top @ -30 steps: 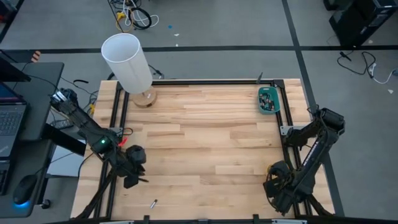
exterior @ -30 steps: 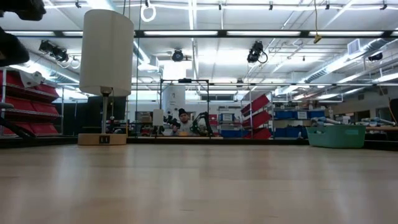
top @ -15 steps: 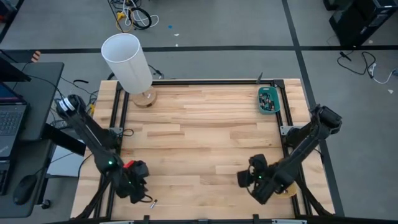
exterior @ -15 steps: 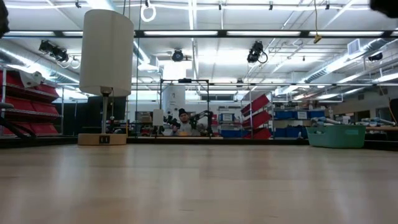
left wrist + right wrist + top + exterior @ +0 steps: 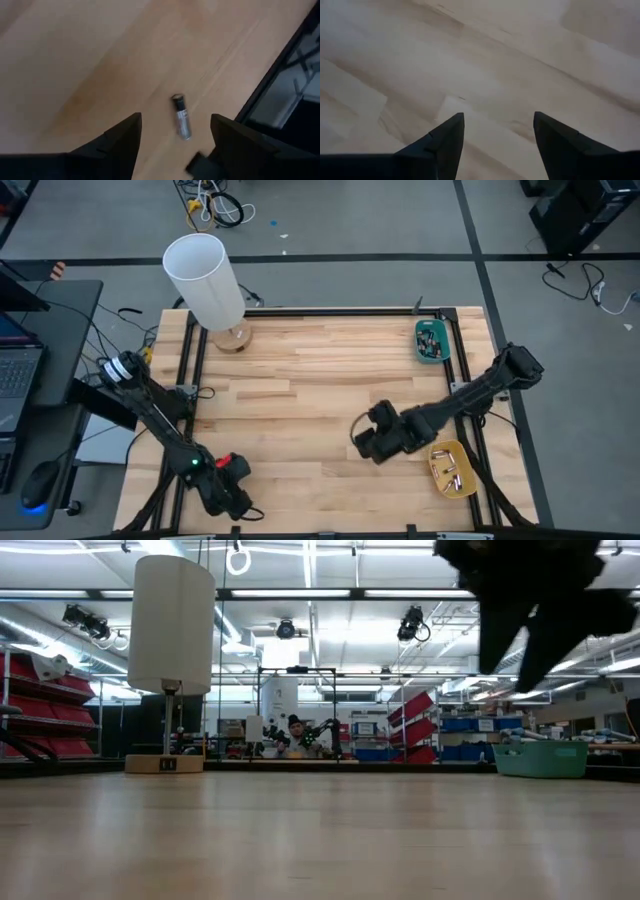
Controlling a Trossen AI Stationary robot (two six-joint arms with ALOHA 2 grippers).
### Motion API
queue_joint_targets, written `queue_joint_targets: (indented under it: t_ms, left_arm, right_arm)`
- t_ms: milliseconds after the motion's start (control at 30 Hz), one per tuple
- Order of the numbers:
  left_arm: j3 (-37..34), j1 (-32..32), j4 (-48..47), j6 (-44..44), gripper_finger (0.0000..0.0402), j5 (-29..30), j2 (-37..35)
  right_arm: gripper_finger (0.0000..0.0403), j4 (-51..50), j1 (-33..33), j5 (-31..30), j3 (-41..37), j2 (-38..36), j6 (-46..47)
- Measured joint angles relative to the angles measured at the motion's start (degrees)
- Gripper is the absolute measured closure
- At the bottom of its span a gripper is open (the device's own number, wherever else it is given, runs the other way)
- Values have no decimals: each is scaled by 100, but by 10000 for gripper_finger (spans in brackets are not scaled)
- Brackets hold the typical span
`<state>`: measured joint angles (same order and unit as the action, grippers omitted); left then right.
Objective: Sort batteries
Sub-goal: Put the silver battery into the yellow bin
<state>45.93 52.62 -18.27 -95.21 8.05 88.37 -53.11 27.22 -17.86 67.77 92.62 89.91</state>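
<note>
**Left claw poised over a stray battery at the worktop's near edge**

We see the left claw [image 5: 172, 145] low over the near-left corner of the worktop [image 5: 330, 380], its two fingers spread wide and empty. Between them, in the left wrist view, lies a single battery [image 5: 181, 116]: a small silvery cell with a dark cap, flat on the wood, close beside the dark frame rail [image 5: 270, 85] that borders the worktop. The cell lies skewed to the line between the fingers, roughly midway between them.

The right claw [image 5: 497, 145] hangs above bare wood toward the middle of the worktop, also spread wide and holding nothing. Just beside the right arm sits the yellow tray [image 5: 452, 470], with a few cells in it; the teal tray [image 5: 432, 340] stands at the far-right corner, well apart from both claws. A lamp [image 5: 205, 280] occupies the far-left corner.

We judge the pick to be the step in hand, and the risks follow from the layout. A round cell on smooth wood may roll if one finger touches it first. A nudge toward the rail could lodge it there or send it off the edge. A descent too near the rail could strike it.
</note>
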Motion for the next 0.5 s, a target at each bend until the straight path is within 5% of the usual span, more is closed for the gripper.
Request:
queue_joint_targets:
  t_ms: [300, 500]
  left_arm:
    - [1244, -91, -1468, -268, 149, -301, 1037]
    - [1838, -92, -1540, -261, 150, -517, 1606]
  right_arm:
    - [183, 840, -302, 82, 1, 0, -1227]
    - [183, 897, -217, -50, 2, 0, -1369]
